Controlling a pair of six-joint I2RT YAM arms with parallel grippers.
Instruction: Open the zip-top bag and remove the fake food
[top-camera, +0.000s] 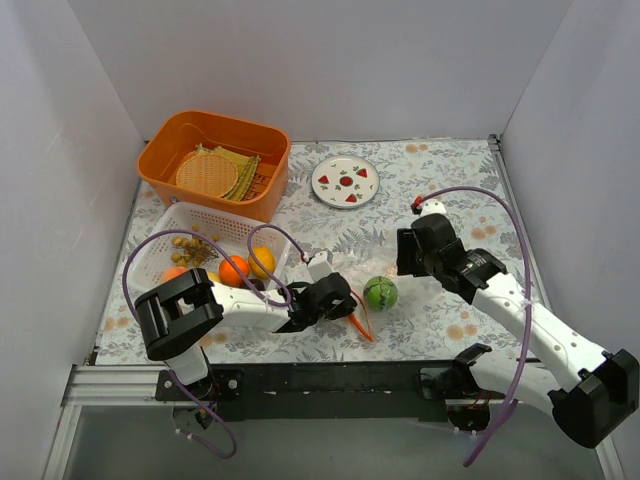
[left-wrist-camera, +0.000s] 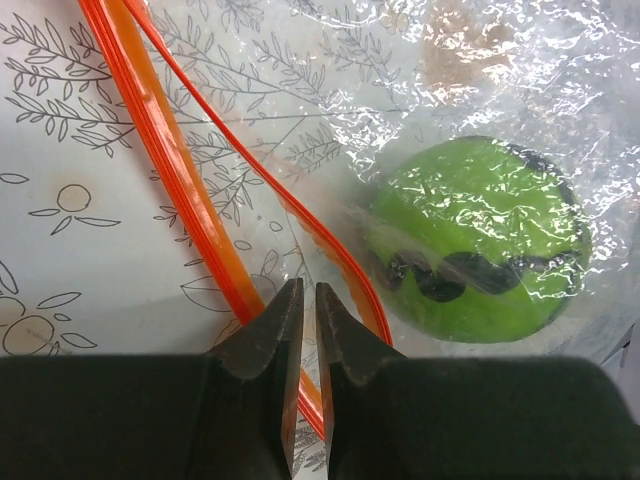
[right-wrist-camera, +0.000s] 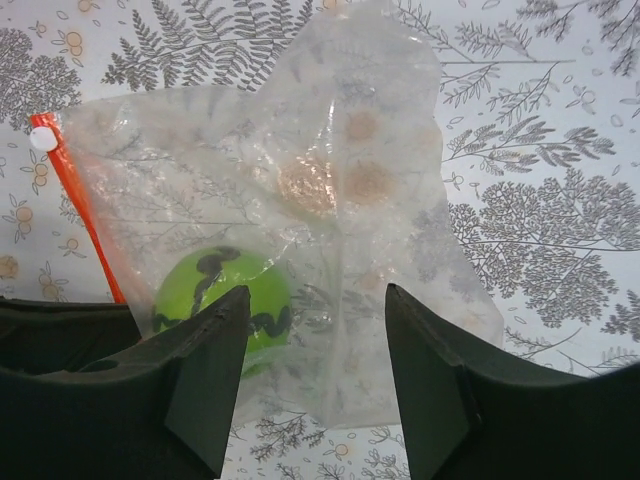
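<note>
My left jaws clamp the zip-top bag (left-wrist-camera: 480, 80) by its orange strip (left-wrist-camera: 165, 180); my right jaws stand apart near the green ball (right-wrist-camera: 215, 290) inside.

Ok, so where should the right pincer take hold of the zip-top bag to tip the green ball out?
I'd pinch the crumpled clear film at the closed end of the zip-top bag, opposite the zip strip, coming from above. The bag lies flat, the green ball sits by the strip, and the left pincer is shut on that strip.
</note>
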